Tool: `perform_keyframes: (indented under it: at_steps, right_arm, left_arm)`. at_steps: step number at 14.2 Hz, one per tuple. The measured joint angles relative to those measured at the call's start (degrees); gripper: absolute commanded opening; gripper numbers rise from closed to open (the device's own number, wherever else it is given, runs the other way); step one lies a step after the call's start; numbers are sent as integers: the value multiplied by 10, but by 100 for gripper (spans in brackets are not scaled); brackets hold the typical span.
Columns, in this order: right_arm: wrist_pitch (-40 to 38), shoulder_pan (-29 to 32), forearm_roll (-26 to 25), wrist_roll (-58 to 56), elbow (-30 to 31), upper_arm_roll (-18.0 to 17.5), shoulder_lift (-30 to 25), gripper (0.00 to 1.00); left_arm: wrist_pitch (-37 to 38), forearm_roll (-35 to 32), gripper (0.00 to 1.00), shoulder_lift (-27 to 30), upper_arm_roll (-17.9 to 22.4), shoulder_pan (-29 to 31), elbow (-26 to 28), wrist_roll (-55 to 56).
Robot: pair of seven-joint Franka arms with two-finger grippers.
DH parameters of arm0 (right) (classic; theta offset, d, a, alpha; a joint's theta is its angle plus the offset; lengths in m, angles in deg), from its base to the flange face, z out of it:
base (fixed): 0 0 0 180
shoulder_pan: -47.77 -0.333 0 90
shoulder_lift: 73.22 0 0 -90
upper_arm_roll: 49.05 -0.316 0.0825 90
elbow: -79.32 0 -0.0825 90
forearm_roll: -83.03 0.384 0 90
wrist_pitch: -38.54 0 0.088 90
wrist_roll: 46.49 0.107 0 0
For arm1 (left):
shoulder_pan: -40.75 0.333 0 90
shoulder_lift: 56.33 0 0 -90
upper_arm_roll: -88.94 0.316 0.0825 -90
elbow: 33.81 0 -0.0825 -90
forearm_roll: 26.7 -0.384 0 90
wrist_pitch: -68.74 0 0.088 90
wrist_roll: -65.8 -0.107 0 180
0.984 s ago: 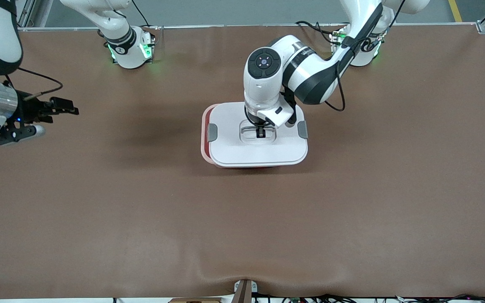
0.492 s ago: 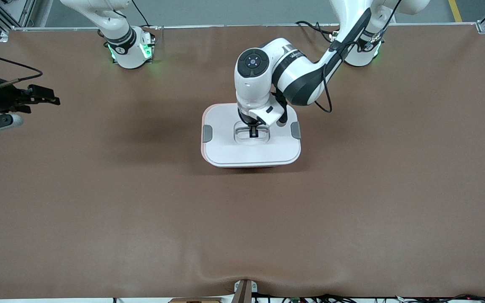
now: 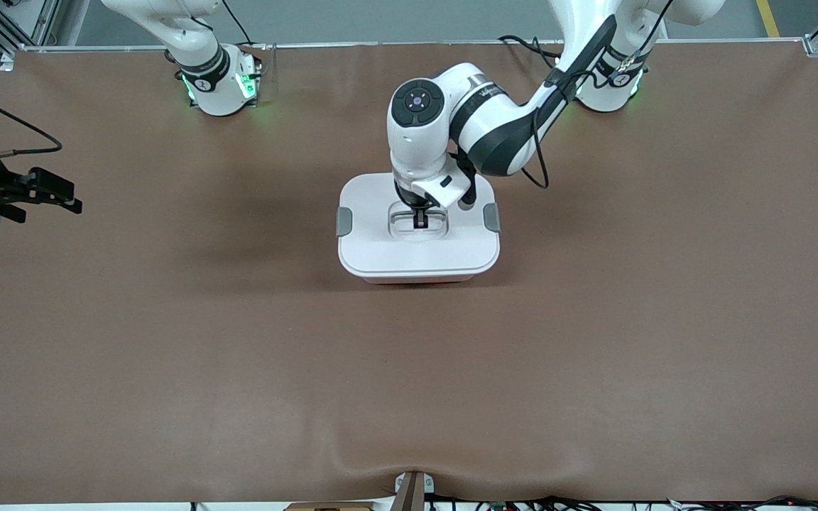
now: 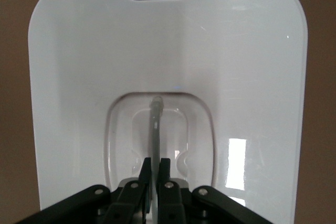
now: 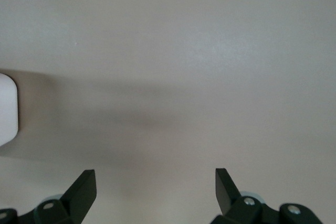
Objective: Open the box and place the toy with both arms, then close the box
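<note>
Fingers [image 4: 165,179] of the left gripper [image 3: 420,218] pinch the lid handle [image 4: 155,129] on the box [image 3: 418,241]; right gripper [image 5: 155,187] fingers spread wide.

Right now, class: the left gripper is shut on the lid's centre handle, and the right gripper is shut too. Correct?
Not quite. The left gripper is shut on the handle, but the right gripper is open; the right wrist view shows its fingers wide apart over the table.
</note>
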Motion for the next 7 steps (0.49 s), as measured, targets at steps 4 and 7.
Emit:
perform_keyframes:
  at_steps: [4,7]
  right_arm:
    - [-4,-2,0,9,-2,0,-16,100]
    - [-54,-2,0,14,-29,1,-24,100]
  left_arm:
    - [-2,-24,0,-9,0,-6,0,23]
    - [-3,-25,0,-12,0,-6,-1,24]
